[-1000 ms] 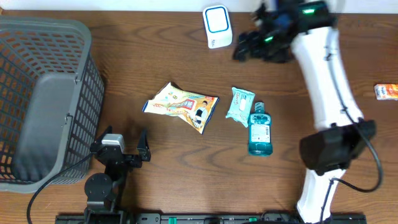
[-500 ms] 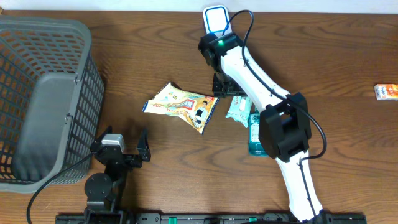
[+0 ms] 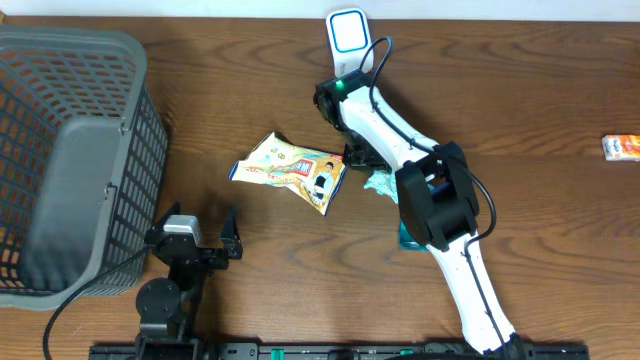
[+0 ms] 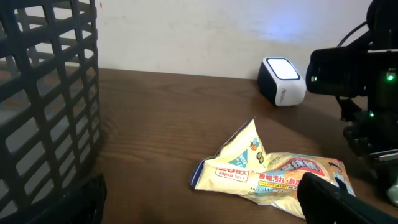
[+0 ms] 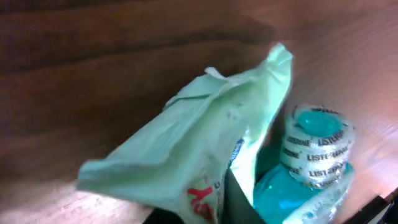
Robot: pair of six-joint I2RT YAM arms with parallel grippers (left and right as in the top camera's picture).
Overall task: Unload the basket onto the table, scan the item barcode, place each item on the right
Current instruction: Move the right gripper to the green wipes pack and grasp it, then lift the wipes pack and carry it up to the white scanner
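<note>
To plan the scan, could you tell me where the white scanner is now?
In the overhead view the white scanner stands at the table's far edge, near the middle, just beyond the right arm, with the yellow snack bag nearer.

Wooden table (image 3: 230,90) with basket (image 3: 80,42), snack bag (image 3: 295,170), scanner (image 3: 348,38), bottle (image 5: 314,162), orange packet (image 3: 622,146)

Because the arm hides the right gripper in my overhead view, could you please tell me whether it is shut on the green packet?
Observer: Yes, the right wrist view shows the right gripper shut on the edge of the green packet.
Operator: Thank you; what lies beside it?
Observer: A mouthwash bottle, its cap sealed by a band printed Listerine.
Operator: And the scanner?
Observer: The left wrist view shows the scanner with its lit face tilted upward.
</note>
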